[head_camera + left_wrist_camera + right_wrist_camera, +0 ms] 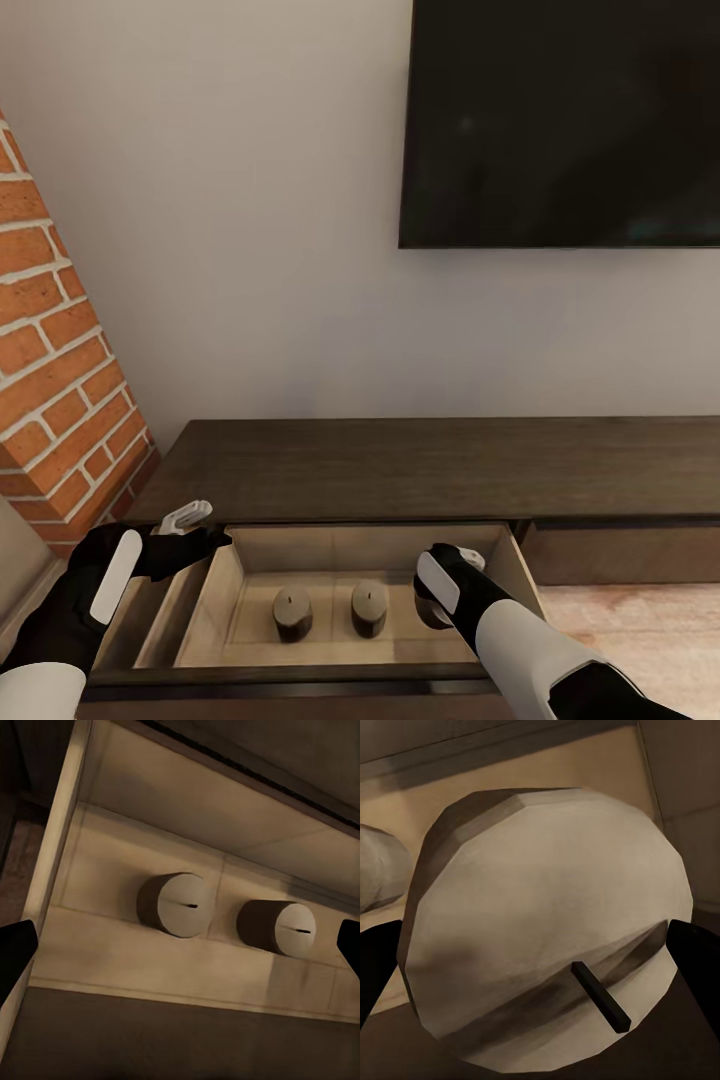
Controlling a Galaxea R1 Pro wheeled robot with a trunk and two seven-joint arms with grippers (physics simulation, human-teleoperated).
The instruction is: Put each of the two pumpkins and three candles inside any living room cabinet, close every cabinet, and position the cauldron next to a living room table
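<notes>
Head view: long dark-brown cabinet (440, 465) against a pale wall, black television (565, 120) mounted above, brick column (60, 370) at the left edge. One wide drawer (235, 575) pulled out, pale beige inside, with two short grey candles (292, 612) standing upright side by side on its floor, each with a small dark wick. Third candle (428, 608) just right of that pair, mostly hidden behind the right gripper (440, 590), lowered into the drawer near its right wall. Left gripper (190, 530) poised at the drawer's left rear corner, above the rim, carrying nothing. Left wrist view: same two candles (176, 904) seen from above, near each other but apart, round tops showing thin wick lines; dark fingertips (15, 956) far out at both edges, spread wide, nothing between. Right wrist view: third candle (547, 926) looming close, pale faceted top with a short dark wick, black fingertips (697, 960) flanking both sides of it; spread to the candle's width, but contact with its sides impossible to tell. Part of a neighbouring candle at the frame's edge.
</notes>
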